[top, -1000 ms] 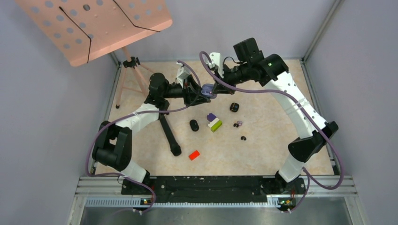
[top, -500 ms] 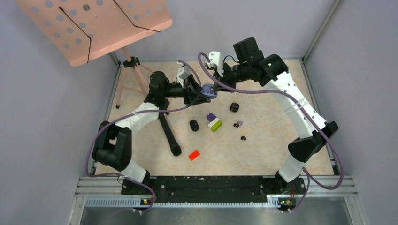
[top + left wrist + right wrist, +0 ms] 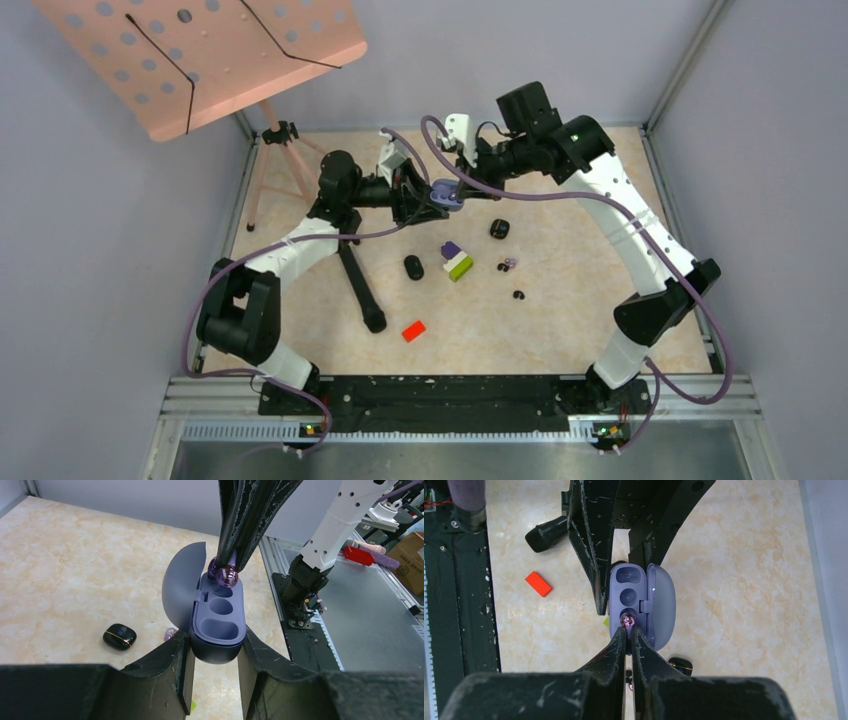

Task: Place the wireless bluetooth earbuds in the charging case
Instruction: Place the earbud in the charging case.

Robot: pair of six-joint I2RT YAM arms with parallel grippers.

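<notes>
A purple charging case hangs above the table with its lid swung open, and my left gripper is shut on its lower body. Its near pockets are empty. A pale purple earbud sits at the far pocket, pinched by my right gripper, which is shut on its stem. From the right wrist the earbud touches the case at its near end. In the top view both grippers meet at the case near the back middle. Loose earbuds lie on the table, one purple and two black.
Two black cases lie on the table, with a purple-and-green block between them. A red block lies nearer the front. A tripod leg runs across the left side under a pink perforated stand.
Both grippers, with the case and the earbud, have hardly moved. Nothing on the table has moved.
</notes>
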